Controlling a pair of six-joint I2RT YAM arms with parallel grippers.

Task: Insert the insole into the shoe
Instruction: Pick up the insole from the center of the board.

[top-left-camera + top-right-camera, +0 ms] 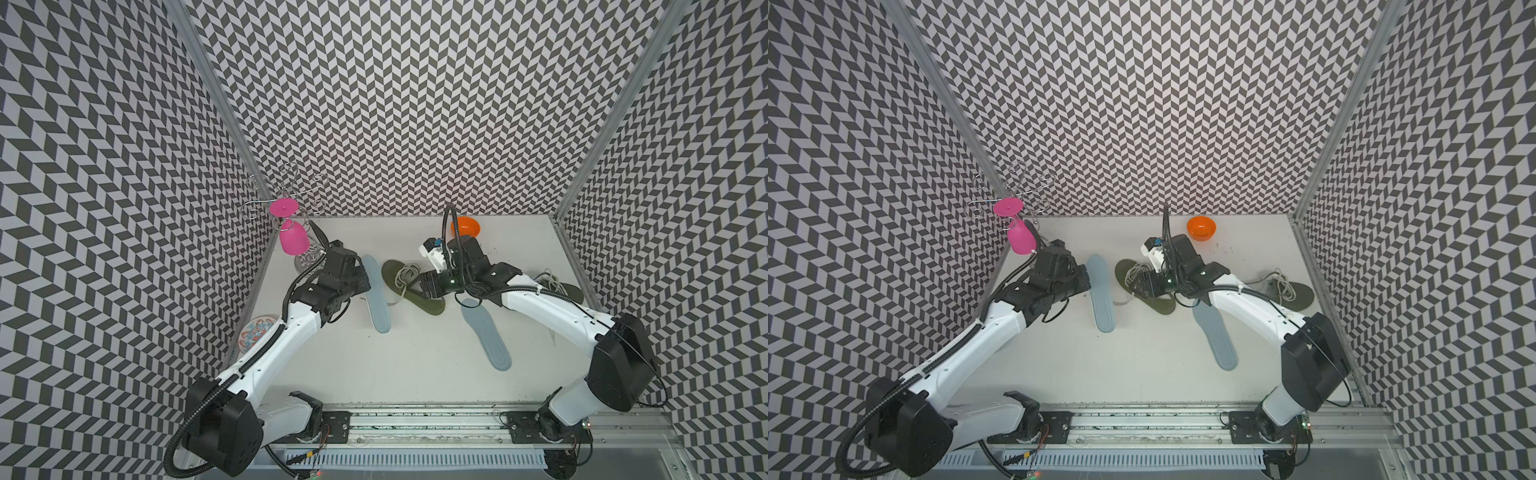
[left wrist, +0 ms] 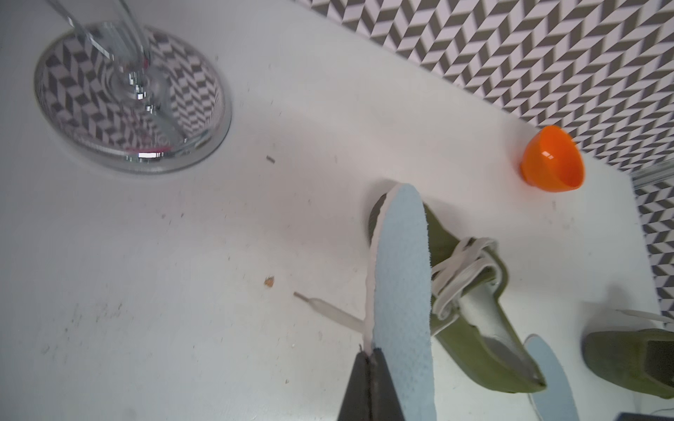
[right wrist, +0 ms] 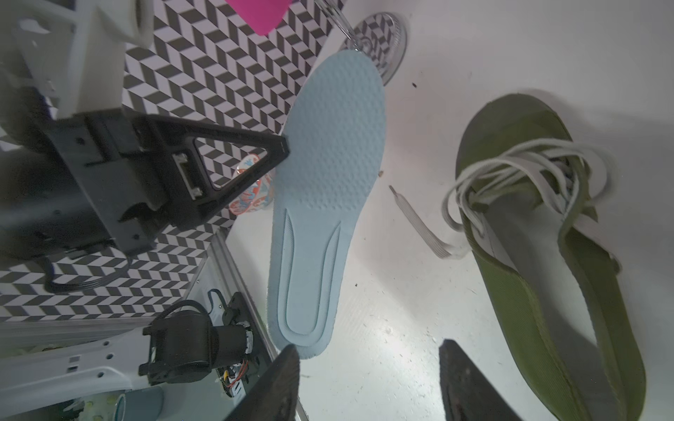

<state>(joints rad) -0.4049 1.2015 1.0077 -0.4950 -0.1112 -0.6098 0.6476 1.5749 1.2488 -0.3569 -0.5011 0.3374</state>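
Observation:
My left gripper (image 1: 367,286) is shut on the long side edge of a light blue insole (image 1: 376,299), left of the shoe. In the left wrist view the shut tips (image 2: 370,355) pinch that edge and the insole (image 2: 401,273) stands tilted. The olive green shoe (image 1: 409,291) with white laces lies at the table's middle, opening up (image 3: 547,262). My right gripper (image 1: 427,286) hovers over its heel end. In the right wrist view the gripper (image 3: 368,368) is open with only bare table between its fingers, the insole (image 3: 328,182) on one side and the shoe on the other.
A second blue insole (image 1: 486,336) lies at the front right. A second olive shoe (image 1: 565,291) sits partly under my right arm. An orange bowl (image 1: 466,226) stands at the back. A wire rack with a pink glass (image 1: 293,239) and a patterned plate (image 1: 257,332) are at the left.

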